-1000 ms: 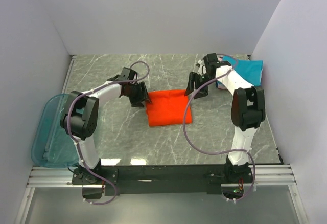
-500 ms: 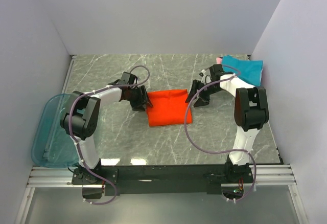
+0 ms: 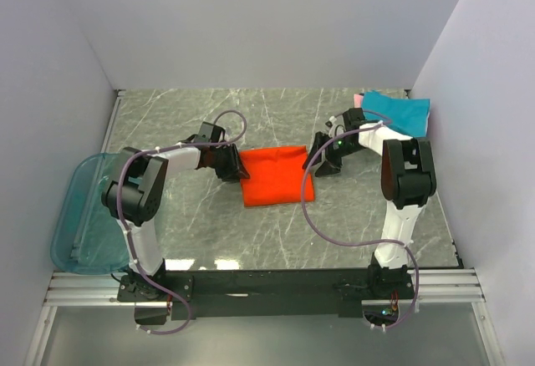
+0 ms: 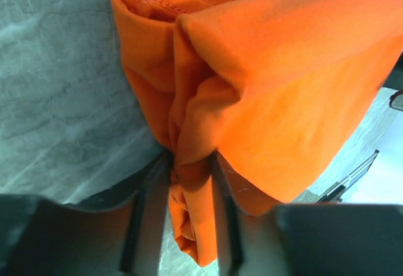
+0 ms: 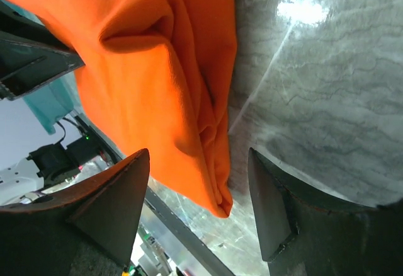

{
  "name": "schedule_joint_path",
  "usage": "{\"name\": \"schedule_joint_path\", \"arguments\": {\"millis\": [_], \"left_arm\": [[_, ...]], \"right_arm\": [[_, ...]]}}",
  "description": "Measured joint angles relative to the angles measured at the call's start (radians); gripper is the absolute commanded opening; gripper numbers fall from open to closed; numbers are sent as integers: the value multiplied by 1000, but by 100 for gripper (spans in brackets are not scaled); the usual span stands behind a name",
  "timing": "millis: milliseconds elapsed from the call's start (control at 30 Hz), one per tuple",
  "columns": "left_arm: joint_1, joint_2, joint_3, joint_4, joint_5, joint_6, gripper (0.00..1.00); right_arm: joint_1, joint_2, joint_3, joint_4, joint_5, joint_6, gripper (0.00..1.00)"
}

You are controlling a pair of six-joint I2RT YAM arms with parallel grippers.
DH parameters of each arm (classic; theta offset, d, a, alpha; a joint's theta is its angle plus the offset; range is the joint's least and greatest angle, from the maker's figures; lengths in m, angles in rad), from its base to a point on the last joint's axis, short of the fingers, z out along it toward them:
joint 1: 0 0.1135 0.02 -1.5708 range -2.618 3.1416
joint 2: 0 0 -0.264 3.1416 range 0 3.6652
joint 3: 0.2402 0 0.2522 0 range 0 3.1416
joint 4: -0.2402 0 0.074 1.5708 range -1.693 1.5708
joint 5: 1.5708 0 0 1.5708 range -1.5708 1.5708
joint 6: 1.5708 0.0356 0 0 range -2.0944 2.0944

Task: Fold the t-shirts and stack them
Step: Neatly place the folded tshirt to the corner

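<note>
The grey marbled desk [image 3: 276,228] carries everything, with a translucent blue-green plastic bin [image 3: 77,216] at its left edge. At the centre lies the orange-red t-shirt [image 3: 274,175], a soft matte knit folded to a rectangle whose slightly longer axis runs left to right, straight between the two arms. The teal t-shirt [image 3: 405,111] sits folded in the far right corner over a pink t-shirt [image 3: 359,99], well apart from the orange one and nearer the right arm. The left gripper [image 3: 232,164] is at the orange shirt's left edge, narrowed onto a bunched fold of cloth that fills the gap between its fingers [image 4: 146,213]. The right gripper [image 3: 324,159] stands wide at the right edge. The layered hem lies between its fingers, seemingly untouched, so that side looks not yet gripped
</note>
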Motion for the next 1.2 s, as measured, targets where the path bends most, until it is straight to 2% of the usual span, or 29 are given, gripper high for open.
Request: {"name": "schedule_joint_path", "arguments": {"millis": [367, 567, 867, 1133, 1200], "left_arm": [[0, 26, 3, 6, 16, 24, 11], [3, 32, 7, 5, 27, 35, 6], [5, 37, 8, 7, 40, 53, 5], [9, 41, 8, 12, 56, 62, 5], [9, 41, 8, 13, 60, 65, 6]], "right_arm": [[1, 40, 0, 48, -23, 23, 71], [8, 51, 2, 64, -42, 40, 71], [84, 65, 5, 112, -65, 60, 69], [122, 89, 5, 161, -79, 86, 54], [132, 95, 5, 169, -78, 89, 43]]}}
